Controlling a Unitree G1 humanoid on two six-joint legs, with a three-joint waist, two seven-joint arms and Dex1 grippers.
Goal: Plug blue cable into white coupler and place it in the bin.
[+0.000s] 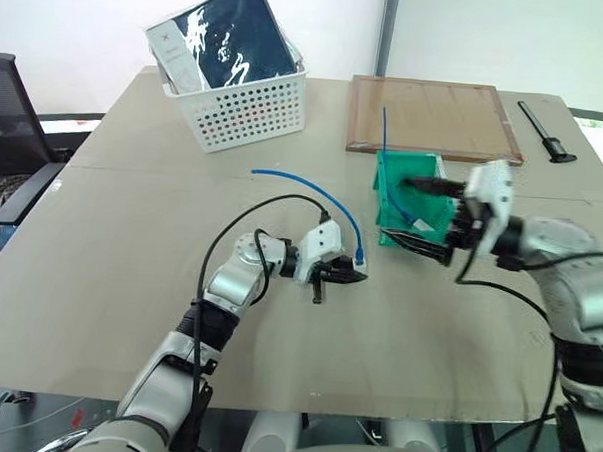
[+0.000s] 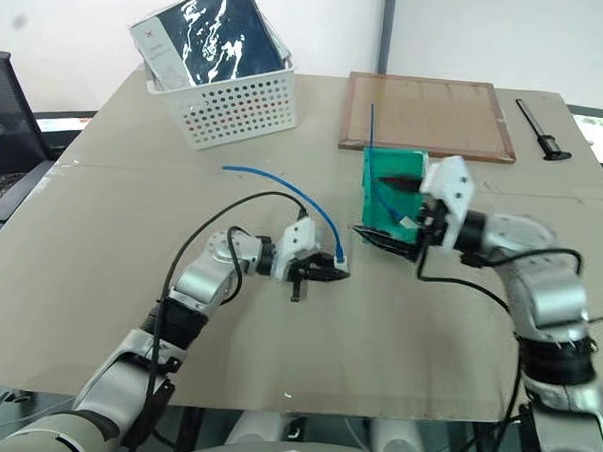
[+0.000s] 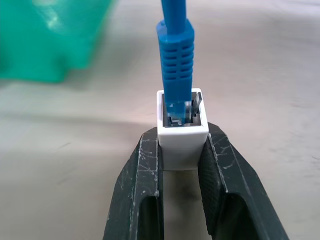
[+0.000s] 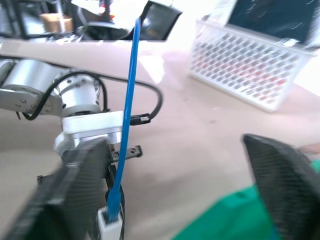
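My left gripper [image 3: 182, 139] is shut on the white coupler [image 3: 182, 135], its black fingers [image 3: 142, 175] clamping the coupler's two sides. The blue cable [image 3: 175, 75] has its plug seated in the coupler's socket. From there the cable [image 1: 318, 190] curves back across the table to the left. The left gripper [image 1: 344, 276] sits mid-table, a short way left of the green bin [image 1: 389, 180]. My right gripper [image 1: 427, 216] hovers open beside the bin's front, holding nothing. In the right wrist view its fingers [image 4: 75, 185] stand wide apart, with the cable [image 4: 131, 85] between them further off.
A second, straight blue cord [image 1: 384, 130] stands up out of the bin. A white perforated basket [image 1: 247, 109] holding a dark package is at the back left. A wooden board [image 1: 431, 117] lies behind the bin, and a black tool [image 1: 546, 132] at the far right.
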